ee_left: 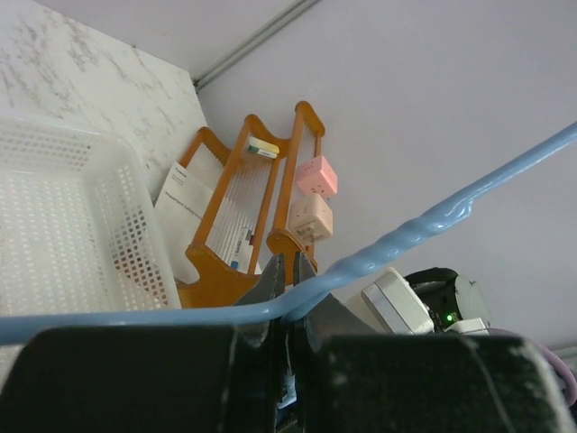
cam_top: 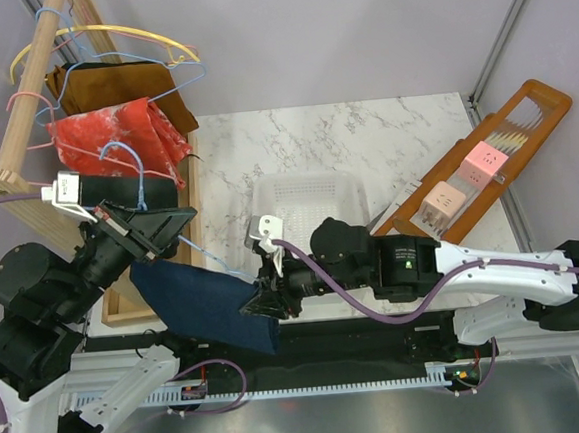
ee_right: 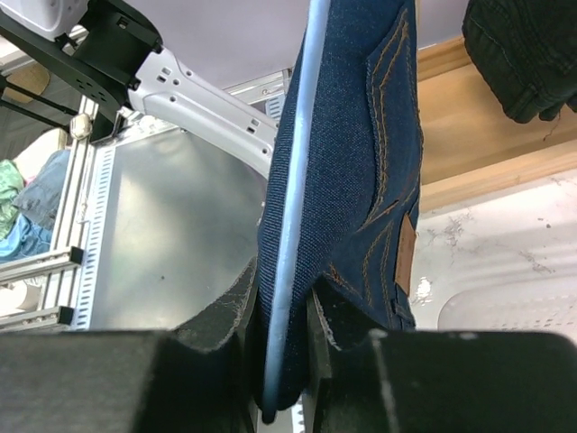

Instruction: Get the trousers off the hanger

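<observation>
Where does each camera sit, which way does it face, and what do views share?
Top external: above and behind the bases, looking down on the marble table; left arm and right arm show.
Left wrist: on its arm, facing across the white basket to the wooden rack; left jaws shut on the blue hanger.
Right wrist: on its arm, facing left; right jaws opening on the denim trousers.
Shared: all three show the hanger; top and right wrist, the trousers.

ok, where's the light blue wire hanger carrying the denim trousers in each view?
Top external: light blue wire hanger left of centre, running down to the dark blue denim trousers.
Left wrist: crosses the frame diagonally, pinched in the left gripper.
Right wrist: pale vertical strip inside the denim fold.
Shared landmark: white marble tabletop.
</observation>
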`<act>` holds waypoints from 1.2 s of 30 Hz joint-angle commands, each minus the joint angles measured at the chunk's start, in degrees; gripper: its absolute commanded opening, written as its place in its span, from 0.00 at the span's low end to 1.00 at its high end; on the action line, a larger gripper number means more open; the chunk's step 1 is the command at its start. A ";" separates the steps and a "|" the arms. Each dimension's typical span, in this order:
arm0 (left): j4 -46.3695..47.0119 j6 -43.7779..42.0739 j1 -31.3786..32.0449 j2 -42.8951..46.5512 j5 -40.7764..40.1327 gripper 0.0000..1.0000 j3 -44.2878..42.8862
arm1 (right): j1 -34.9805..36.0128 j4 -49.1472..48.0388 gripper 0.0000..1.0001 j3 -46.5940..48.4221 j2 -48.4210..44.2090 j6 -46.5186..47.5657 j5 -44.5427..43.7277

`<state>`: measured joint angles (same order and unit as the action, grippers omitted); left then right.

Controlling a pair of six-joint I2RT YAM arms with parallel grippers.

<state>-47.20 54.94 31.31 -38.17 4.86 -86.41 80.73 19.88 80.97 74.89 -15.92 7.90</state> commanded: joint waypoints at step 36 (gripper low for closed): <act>16.44 9.66 0.24 2.75 11.75 0.02 0.37 | 7.77 0.87 0.65 -7.58 -12.58 -2.45 -11.67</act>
<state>-37.12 60.90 31.33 -36.23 17.67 -85.12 87.57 25.41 69.97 62.59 -20.93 0.03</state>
